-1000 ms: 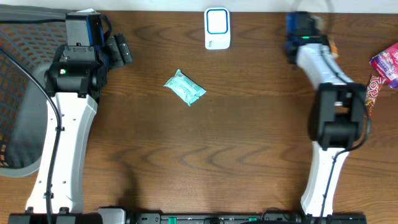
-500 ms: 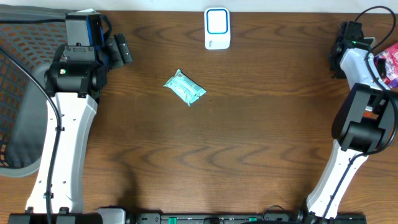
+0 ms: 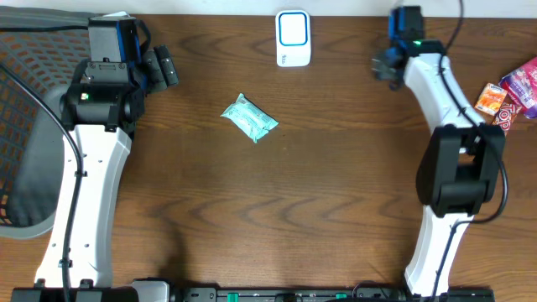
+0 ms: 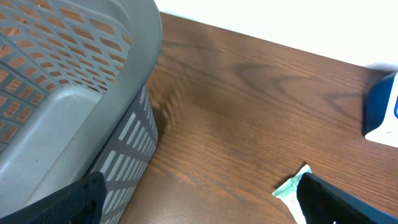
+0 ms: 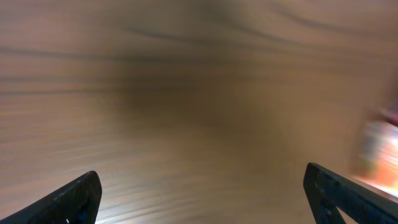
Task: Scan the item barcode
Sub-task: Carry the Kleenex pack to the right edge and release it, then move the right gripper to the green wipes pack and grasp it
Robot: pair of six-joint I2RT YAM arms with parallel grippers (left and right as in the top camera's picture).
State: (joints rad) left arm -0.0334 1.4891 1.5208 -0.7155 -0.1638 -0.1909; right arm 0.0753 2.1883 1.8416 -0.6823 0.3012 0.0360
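Twin arms in white and black.
Left arm (image 3: pixel 84 193) and right arm (image 3: pixel 432 84): white shells, black joints, thin black cables; blue modules (image 3: pixel 113 38) sit behind the left claw (image 3: pixel 165 67) and right claw (image 3: pixel 384 67).

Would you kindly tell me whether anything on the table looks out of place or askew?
Nothing looks spilled or damaged. The teal packet lies skewed mid-table, and snack packets sit in a loose heap at the right edge.

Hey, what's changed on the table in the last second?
The right gripper carried the orange packet out to the snack pile at the right edge, let it go, and swung back toward the scanner, open. The left gripper, teal packet and scanner stayed put.
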